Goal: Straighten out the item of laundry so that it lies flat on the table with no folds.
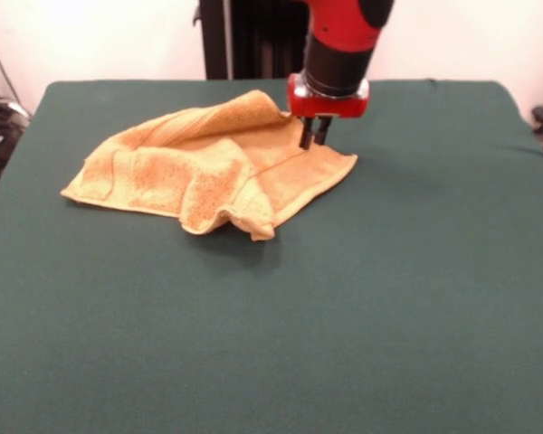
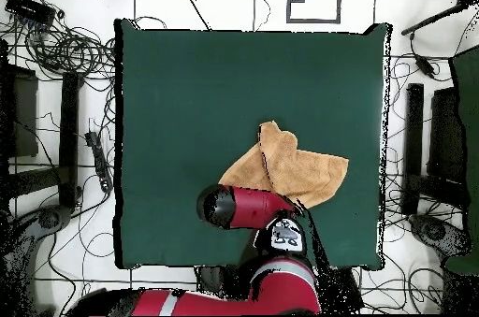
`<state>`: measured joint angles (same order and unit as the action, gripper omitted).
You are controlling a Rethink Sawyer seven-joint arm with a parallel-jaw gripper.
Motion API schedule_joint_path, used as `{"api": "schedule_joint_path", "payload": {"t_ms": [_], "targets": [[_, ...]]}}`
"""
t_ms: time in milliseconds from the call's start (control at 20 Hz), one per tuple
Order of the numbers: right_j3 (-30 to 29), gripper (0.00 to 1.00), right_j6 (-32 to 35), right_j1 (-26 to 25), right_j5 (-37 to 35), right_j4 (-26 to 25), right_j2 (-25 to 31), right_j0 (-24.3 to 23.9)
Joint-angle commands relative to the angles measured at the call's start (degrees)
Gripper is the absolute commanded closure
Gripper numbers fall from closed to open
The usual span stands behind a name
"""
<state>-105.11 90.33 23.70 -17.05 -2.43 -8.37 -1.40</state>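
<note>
Pinching the towel (image 1: 213, 172) near the tabletop's (image 1: 344, 316) far edge, the tool (image 1: 314, 136) has its fingers close together at the edge of a flat part; pulling outward, low and slow, should spread the bunched layers.

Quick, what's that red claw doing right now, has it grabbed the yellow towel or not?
Gripper: fingers close together, tips down at the towel; whether it is gripping the cloth cannot be told.
</note>
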Motion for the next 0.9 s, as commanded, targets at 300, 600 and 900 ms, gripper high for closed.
{"api": "schedule_joint_path", "payload": {"t_ms": [300,600,900], "targets": [[-1.64,1.00,23.01,-1.43,13.35,12.40,4.83,7.53],[-0.30,1.00,23.30,-1.40,10.93,15.02,1.82,11.65],[-0.97,1.00,23.17,-0.76,11.87,16.35,4.51,10.18]]}}
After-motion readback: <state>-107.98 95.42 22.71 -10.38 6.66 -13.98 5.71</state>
